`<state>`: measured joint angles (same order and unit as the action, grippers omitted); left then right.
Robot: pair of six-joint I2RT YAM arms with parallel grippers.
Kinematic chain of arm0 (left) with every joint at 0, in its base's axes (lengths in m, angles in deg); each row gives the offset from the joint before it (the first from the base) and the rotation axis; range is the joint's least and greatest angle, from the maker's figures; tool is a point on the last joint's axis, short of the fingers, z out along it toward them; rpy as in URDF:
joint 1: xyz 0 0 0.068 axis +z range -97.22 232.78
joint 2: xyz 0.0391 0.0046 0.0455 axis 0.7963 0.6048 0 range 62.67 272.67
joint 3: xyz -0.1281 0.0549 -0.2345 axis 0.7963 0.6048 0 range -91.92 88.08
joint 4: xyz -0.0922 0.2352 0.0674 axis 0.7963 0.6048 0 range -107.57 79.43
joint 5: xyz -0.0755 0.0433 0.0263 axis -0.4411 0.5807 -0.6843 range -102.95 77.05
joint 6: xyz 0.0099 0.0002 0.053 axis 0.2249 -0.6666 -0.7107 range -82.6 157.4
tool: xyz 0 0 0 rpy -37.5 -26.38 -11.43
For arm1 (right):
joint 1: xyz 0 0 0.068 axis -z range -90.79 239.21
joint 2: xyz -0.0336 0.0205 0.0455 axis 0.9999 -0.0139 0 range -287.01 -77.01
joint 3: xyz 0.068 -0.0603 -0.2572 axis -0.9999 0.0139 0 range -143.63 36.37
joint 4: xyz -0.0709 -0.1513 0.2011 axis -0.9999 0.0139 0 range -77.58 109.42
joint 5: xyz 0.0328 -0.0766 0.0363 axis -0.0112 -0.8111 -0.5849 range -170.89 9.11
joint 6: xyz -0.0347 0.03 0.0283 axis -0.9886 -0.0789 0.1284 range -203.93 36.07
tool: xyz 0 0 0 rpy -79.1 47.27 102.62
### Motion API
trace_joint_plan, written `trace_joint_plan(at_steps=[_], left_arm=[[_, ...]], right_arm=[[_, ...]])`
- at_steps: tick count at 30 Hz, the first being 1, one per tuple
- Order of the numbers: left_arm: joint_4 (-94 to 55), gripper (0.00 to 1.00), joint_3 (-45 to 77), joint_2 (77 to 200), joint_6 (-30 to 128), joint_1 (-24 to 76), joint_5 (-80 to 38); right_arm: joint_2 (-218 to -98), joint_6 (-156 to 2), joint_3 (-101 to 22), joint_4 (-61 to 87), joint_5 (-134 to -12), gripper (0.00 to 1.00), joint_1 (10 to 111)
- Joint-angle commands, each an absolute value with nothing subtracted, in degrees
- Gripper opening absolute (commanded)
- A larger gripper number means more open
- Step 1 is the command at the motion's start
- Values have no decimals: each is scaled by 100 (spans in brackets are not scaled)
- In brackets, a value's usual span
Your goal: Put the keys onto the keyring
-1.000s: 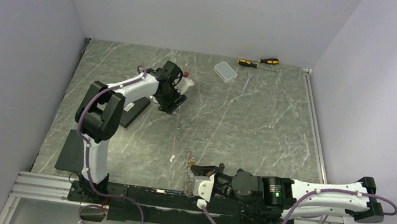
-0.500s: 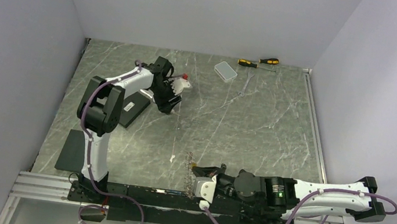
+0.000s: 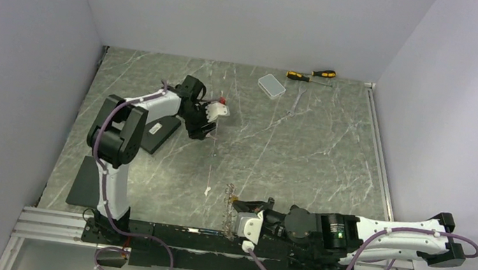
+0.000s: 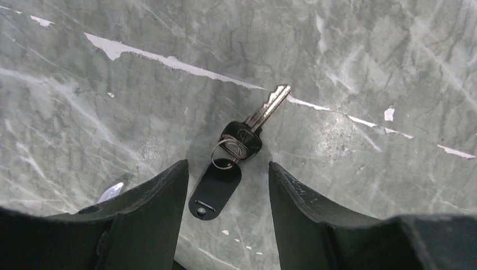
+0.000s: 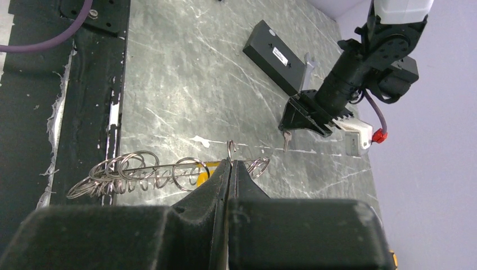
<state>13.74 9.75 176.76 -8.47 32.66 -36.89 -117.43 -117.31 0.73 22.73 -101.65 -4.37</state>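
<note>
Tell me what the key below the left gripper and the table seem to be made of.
Key: glossy black head, probably plastic; blade bright and silvery, so metal. Its black tag: smooth and shiny, likely plastic too. Table: grey-green stone look with white veins, perhaps marble, perhaps a printed laminate.

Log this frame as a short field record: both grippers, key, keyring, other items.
left gripper: open, low over the key
key: black-headed, lying flat, not gripped
right gripper: shut on the keyring
keyring: held, far from the key
other items: screwdrivers, white box, black block
</note>
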Motion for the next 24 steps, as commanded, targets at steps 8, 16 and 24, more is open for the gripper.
trace_joint_plan(at_steps=[8,16,24], left_arm=[[506,53,1831,17362,-1937,3248,-3829],[551,39,1947,17417,-2347,3257,-3870],[498,15,2173,17231,-2366,3257,-3815]], right_arm=[[-11707,-11625,-141,1891,-10361,0,-518],[-11735,-11544,-196,1958,-10535,0,-610],[-11805,-11557,-221,1950,-10679,0,-719]])
